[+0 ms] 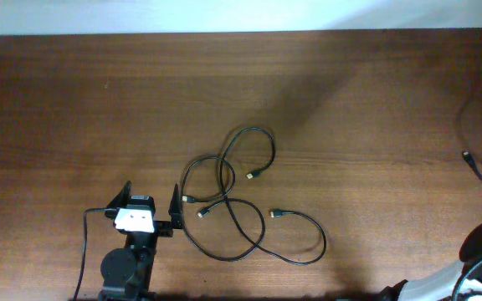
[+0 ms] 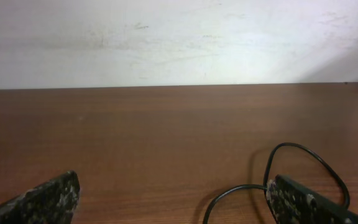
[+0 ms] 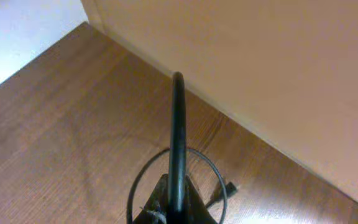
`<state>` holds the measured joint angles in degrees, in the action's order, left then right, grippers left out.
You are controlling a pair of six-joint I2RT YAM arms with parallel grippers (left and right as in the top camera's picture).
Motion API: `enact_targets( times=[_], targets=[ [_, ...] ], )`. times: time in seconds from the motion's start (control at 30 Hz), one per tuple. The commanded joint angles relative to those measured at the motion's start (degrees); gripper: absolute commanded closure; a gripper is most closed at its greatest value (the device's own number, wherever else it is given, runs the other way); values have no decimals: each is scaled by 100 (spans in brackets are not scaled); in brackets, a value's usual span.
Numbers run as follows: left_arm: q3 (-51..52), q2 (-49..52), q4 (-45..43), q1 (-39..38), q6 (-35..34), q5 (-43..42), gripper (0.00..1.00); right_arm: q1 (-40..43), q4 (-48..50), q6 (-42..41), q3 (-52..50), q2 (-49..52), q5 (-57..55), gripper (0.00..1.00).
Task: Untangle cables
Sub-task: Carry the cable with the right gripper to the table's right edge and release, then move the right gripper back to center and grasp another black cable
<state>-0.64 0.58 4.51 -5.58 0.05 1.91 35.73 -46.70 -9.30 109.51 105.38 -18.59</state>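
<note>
The left gripper [image 1: 150, 195] is wide open and holds nothing. Just beside its right finger, the cables [image 1: 227, 201] lie in a tangle on the table [image 1: 74, 100]. The right gripper [image 3: 177, 78] is squeezed shut, with a black cable in it. A lone cable [image 3: 227, 186] loops on the table below it.

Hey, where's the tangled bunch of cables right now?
Overhead view: the cables lie near the middle of the table, just right of the open left gripper.
</note>
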Motion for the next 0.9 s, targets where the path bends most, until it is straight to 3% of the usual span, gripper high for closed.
enact_targets(
  times=[0.0, 0.03, 0.27, 0.5, 0.6, 0.77, 0.87],
  targets=[
    [11, -28, 31, 35, 87, -26, 1, 35, -20, -85, 74, 22, 15, 29],
    [11, -28, 31, 35, 87, -24, 1, 35, -42, -83, 74, 22, 15, 1],
    [11, -28, 31, 35, 87, -26, 1, 28, -601, -81, 76, 17, 813, 1],
    [11, -28, 31, 35, 87, -24, 1, -9, -1298, 63, 76, 9, 3536, 1],
    [11, -28, 31, 35, 87, -24, 1, -256, -1613, 748, 76, 9, 3963, 1],
    [11, -28, 31, 35, 87, -26, 1, -1665, -2479, 2321, 76, 9, 3958, 0],
    [11, -28, 31, 35, 87, -24, 1, -2264, -2671, 2669, 76, 9, 3923, 1]
  ],
)
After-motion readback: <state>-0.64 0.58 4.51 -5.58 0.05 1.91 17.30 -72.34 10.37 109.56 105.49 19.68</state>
